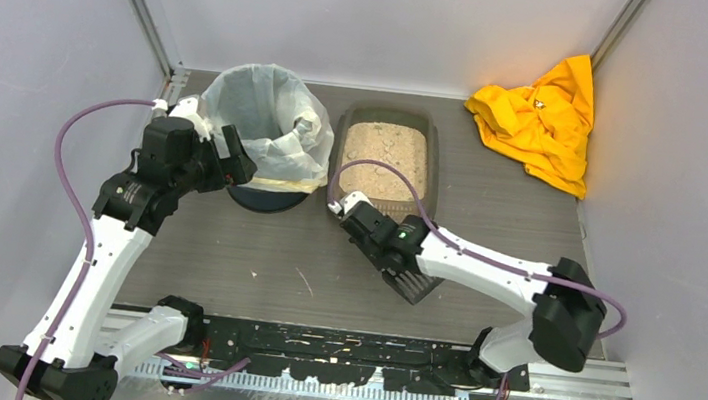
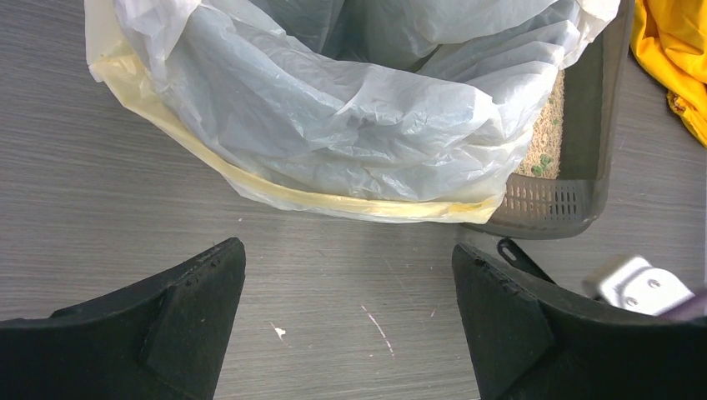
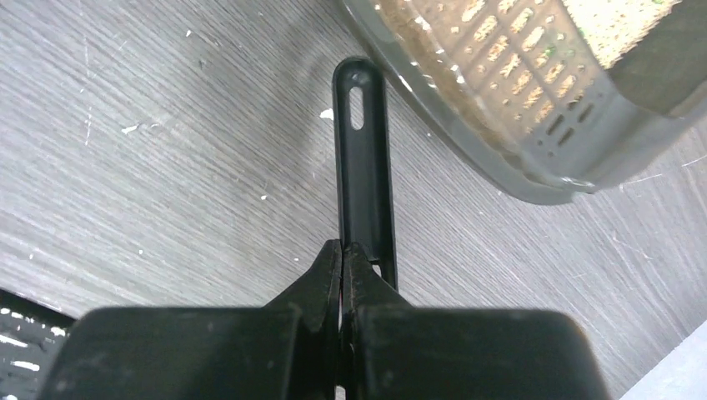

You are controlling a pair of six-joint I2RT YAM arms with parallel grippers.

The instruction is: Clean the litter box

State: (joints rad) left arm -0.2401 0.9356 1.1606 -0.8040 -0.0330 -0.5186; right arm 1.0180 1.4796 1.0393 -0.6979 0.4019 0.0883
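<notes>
Found the litter box (image 1: pixel 390 114): a shallow, round-cornered, translucent grey-brown tray of pale sandy granules. Saw a round bin (image 1: pixel 285 152) lined with crinkled white plastic just left of it, and a crumpled yellow cloth (image 1: pixel 540 121) well right. Spotted a slim black scoop (image 3: pixel 364 167) off its near corner, under the right gripper (image 3: pixel 343 248), fingers pressed together; grasp unclear. Saw the left gripper (image 2: pixel 348 248) spread wide.

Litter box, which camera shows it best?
Top external: the whole litter box shows, rim and granules alike. Left wrist catches only one end past the bin liner; right wrist shows only a slotted corner.
</notes>
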